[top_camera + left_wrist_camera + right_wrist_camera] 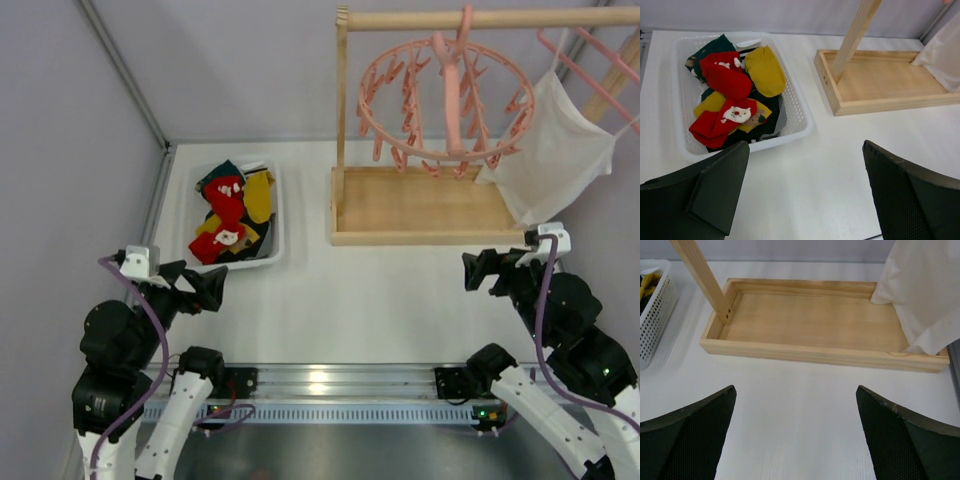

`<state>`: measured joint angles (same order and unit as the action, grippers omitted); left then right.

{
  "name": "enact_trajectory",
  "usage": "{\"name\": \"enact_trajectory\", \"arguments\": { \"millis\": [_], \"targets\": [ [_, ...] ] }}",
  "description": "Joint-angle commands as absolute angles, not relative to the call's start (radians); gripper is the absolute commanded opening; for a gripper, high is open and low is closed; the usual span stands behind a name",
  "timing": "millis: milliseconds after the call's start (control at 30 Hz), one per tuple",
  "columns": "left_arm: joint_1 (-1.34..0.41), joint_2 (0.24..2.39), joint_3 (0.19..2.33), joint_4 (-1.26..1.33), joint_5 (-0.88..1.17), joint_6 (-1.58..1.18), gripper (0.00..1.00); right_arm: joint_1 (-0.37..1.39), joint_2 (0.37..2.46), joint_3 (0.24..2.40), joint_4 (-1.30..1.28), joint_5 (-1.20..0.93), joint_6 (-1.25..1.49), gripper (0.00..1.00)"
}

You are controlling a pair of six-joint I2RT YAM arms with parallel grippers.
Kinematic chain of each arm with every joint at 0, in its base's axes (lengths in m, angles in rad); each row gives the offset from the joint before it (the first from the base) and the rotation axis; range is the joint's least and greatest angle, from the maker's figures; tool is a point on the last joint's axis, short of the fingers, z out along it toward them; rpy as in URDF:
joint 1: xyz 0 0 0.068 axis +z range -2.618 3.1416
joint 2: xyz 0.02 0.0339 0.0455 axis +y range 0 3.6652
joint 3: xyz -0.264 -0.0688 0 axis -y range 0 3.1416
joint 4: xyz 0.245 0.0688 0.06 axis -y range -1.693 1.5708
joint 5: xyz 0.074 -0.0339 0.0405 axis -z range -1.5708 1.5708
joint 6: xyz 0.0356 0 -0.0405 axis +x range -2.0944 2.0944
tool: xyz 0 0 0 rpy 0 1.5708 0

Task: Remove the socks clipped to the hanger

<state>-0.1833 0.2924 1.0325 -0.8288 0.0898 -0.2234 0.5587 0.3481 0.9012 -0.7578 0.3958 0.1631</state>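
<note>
The round pink clip hanger (372, 78) hangs by its hook from the wooden rack's top bar, at the back right. Its pegs dangle and I see no socks on them. The socks (228, 205), red, mustard yellow and dark teal, lie piled in a white basket (277, 215) at the left. They also show in the left wrist view (727, 80). My left gripper (198, 280) is open and empty just in front of the basket (800, 107). My right gripper (480, 270) is open and empty in front of the rack's base.
The wooden rack's tray base (420, 205) stands right of the basket and shows in both wrist views (880, 82) (810, 315). A white shirt (555, 150) on a second pink hanger (590, 50) droops onto the tray's right end (925, 290). Walls close the left and back.
</note>
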Motion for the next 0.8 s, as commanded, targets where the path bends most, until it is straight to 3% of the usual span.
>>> {"name": "enact_trajectory", "arguments": {
  "millis": [0, 767],
  "targets": [
    [-0.218, 0.29, 1.057, -0.877, 0.065, -0.193, 0.98, 0.546, 0.328, 0.979, -0.854, 0.437, 0.143, 0.99],
    [-0.261, 0.324, 1.052, -0.894, -0.038, -0.186, 0.98, 0.548, 0.359, 1.028, -0.908, 0.472, 0.127, 1.0]
  ]
}}
